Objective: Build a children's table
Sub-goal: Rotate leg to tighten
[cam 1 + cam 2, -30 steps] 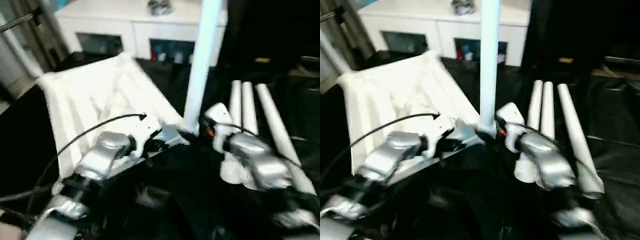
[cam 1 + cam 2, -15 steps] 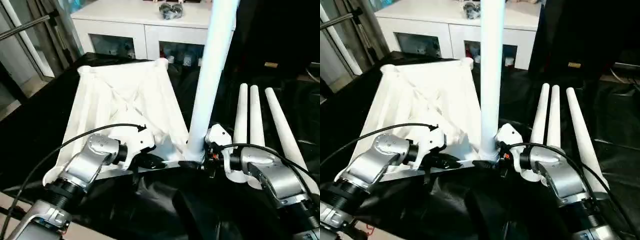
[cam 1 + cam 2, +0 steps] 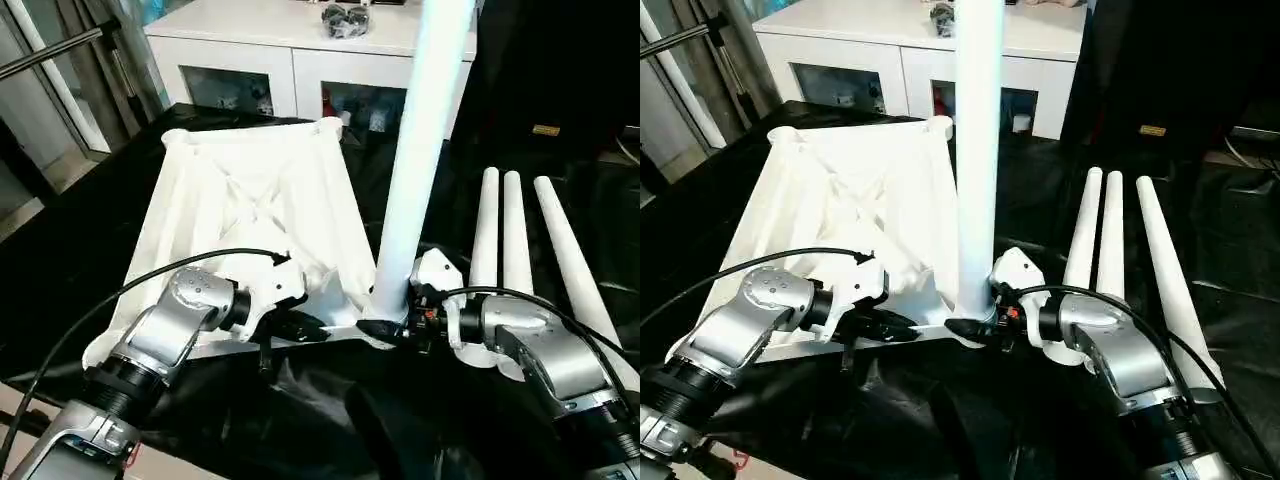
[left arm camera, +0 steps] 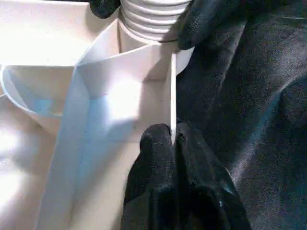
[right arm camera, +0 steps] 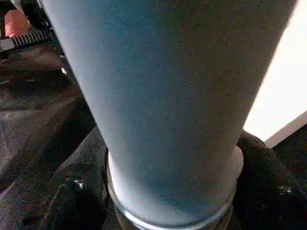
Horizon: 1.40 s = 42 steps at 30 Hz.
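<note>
Work surface: black cloth (image 3: pixel 940 420) covered the bench; all parts lay or stood on it.
Cabinet: white glass-door cabinet (image 3: pixel 300 60) stood behind the bench, small dark items on top, too blurred to identify.
Tabletop: white plastic tabletop (image 3: pixel 850 200) lay underside up on the robot's left half of the cloth, ribs visible, round sockets at the far corners.
Upright leg: one white tubular leg (image 3: pixel 978 150) stood vertical at the tabletop's near right corner, ribbed lower end seated in that corner socket (image 4: pixel 153 43).
Spare legs: three more white legs (image 3: pixel 1110 250) lay side by side on the cloth on the robot's right, well apart from the tabletop, their thick ends toward the robot.
Left arm: silver forearm (image 3: pixel 170 330) reached in from the lower left, with a black cable arching over it.
Left gripper: left gripper (image 4: pixel 173 139) was pinched together on the thin near rim of the tabletop, just beside the corner socket; wrist view showed the rim edge running between the two black fingertips (image 4: pixel 156 143).
Right arm: silver forearm (image 3: pixel 1110 350) came from the lower right toward the base of the upright leg.
Right gripper: right gripper (image 3: pixel 975 330) sat at the foot of the upright leg, a black finger on either side of the tube in the wrist view (image 5: pixel 168 206); whether the fingers pressed on the tube or stood just off it, I could not tell.
</note>
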### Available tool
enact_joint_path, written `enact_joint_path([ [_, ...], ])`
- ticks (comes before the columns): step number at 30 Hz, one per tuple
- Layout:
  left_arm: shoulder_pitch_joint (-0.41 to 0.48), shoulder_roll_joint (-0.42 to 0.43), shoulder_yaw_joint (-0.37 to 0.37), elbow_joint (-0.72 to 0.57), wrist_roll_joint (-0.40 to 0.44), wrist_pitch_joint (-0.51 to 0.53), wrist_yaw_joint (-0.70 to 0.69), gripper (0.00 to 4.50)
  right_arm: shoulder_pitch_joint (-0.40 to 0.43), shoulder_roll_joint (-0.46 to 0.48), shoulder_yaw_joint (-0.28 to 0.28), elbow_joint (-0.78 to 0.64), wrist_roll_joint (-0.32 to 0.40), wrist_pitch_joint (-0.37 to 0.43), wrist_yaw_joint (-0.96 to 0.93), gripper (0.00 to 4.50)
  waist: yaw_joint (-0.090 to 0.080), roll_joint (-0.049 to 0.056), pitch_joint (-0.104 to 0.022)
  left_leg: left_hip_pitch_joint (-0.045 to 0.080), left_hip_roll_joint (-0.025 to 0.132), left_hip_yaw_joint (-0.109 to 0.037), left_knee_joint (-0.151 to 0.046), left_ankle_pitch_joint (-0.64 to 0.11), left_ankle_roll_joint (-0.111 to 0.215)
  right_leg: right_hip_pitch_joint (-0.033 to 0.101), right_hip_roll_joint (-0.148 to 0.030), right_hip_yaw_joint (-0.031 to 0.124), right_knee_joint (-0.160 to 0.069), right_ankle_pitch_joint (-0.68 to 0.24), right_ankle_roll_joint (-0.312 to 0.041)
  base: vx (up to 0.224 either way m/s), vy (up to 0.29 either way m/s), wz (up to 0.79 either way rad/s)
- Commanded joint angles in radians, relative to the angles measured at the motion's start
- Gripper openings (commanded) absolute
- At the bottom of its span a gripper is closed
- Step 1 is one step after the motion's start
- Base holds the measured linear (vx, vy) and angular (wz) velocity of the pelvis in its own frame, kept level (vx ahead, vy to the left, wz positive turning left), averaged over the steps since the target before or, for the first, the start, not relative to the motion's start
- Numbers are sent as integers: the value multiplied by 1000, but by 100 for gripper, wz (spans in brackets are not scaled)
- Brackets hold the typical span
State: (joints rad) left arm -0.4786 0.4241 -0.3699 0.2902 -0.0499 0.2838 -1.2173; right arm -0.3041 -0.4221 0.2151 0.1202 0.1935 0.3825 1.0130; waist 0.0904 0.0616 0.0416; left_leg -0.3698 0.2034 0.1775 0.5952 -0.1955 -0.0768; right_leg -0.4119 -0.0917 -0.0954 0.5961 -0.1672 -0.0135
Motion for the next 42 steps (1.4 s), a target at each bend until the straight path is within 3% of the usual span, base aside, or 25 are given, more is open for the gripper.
enact_joint_path([
  [1,-24,-24,12,-27,-32,-30,13,0,18,23,50,-13,18,16,24,288,-3,-11,-67,6,25,-5,-63,-112,76,61,-51,49,-57,-163,-211,0,0,0],
  [7,-16,-33,17,-27,-34,-21,19,0,14,60,40,4,19,18,-25,281,-5,-9,-64,7,24,-5,-66,-151,56,62,-52,48,-64,-215,-196,0,0,0],
  [10,-20,-74,41,-18,-38,9,84,0,-18,139,0,96,-14,-5,-165,279,-10,-12,-61,8,22,-5,-68,-168,43,59,-52,48,-69,-251,-188,0,0,0],
  [14,-37,-131,61,11,-27,37,177,0,-67,229,-51,219,-52,-18,-350,279,-36,-11,-60,2,16,-11,-72,-192,11,64,-54,43,-75,-330,-164,0,0,0],
  [17,-72,-216,75,63,4,58,319,0,-117,321,-95,337,-54,1,-505,278,-47,-10,-61,4,14,-9,-68,-182,20,62,-51,44,-75,-301,-173,0,0,0],
  [19,-89,-266,82,91,23,71,404,0,-138,357,-96,387,-71,8,-572,278,-47,-11,-61,10,12,-7,-66,-183,16,58,-50,44,-80,-315,-175,0,0,0],
  [21,-94,-294,82,103,31,78,448,0,-146,372,-89,407,-89,6,-605,278,-44,-15,-59,6,15,-7,-68,-183,27,61,-50,44,-81,-322,-164,0,0,0],
  [24,-90,-316,80,105,37,76,464,0,-157,394,-103,439,-103,-7,-633,278,-46,-13,-58,7,14,-9,-70,-206,28,61,-52,42,-85,-359,-151,0,0,0],
  [25,-85,-322,79,100,37,73,466,0,-163,400,-112,456,-102,-18,-638,312,-45,-15,-59,8,15,-9,-70,-207,29,60,-52,43,-86,-363,-147,0,0,0],
  [27,-71,-315,75,87,39,64,455,0,-176,403,-123,473,-90,-26,-622,347,-47,-12,-58,8,15,-10,-72,-219,31,59,-52,42,-87,-371,-144,0,0,0],
  [29,-66,-312,75,86,42,61,452,0,-183,405,-126,480,-95,-33,-622,347,-49,-13,-57,7,14,-10,-73,-229,31,59,-52,42,-89,-385,-139,0,0,0],
  [32,-52,-291,65,77,45,44,426,0,-190,398,-111,477,-115,-57,-625,382,-53,-10,-58,6,15,-11,-74,-236,29,59,-52,42,-89,-383,-138,0,0,0],
  [34,-32,-264,49,49,32,24,367,0,-196,378,-89,467,-148,-88,-613,382,-53,-10,-58,6,16,-11,-74,-233,30,59,-53,42,-88,-371,-143,0,0,0],
  [36,-21,-247,43,24,20,22,329,0,-195,363,-79,449,-152,-102,-586,382,-53,-8,-61,1,17,-14,-74,-221,30,63,-54,42,-81,-333,-153,0,0,0],
  [39,-7,-206,46,-13,-4,18,262,0,-169,305,-58,336,-108,-114,-428,382,-48,-6,-64,6,20,-10,-69,-191,57,62,-51,46,-72,-243,-183,0,0,0],
  [41,1,-182,45,-23,-12,5,225,0,-147,262,-39,264,-83,-108,-338,382,-43,-12,-67,0,21,-11,-67,-148,74,69,-50,46,-62,-181,-201,0,0,0],
  [42,4,-170,43,-27,-14,-1,209,0,-135,240,-29,234,-72,-104,-294,382,-41,-8,-69,4,23,-9,-64,-122,85,64,-50,47,-58,-138,-215,0,0,0],
])
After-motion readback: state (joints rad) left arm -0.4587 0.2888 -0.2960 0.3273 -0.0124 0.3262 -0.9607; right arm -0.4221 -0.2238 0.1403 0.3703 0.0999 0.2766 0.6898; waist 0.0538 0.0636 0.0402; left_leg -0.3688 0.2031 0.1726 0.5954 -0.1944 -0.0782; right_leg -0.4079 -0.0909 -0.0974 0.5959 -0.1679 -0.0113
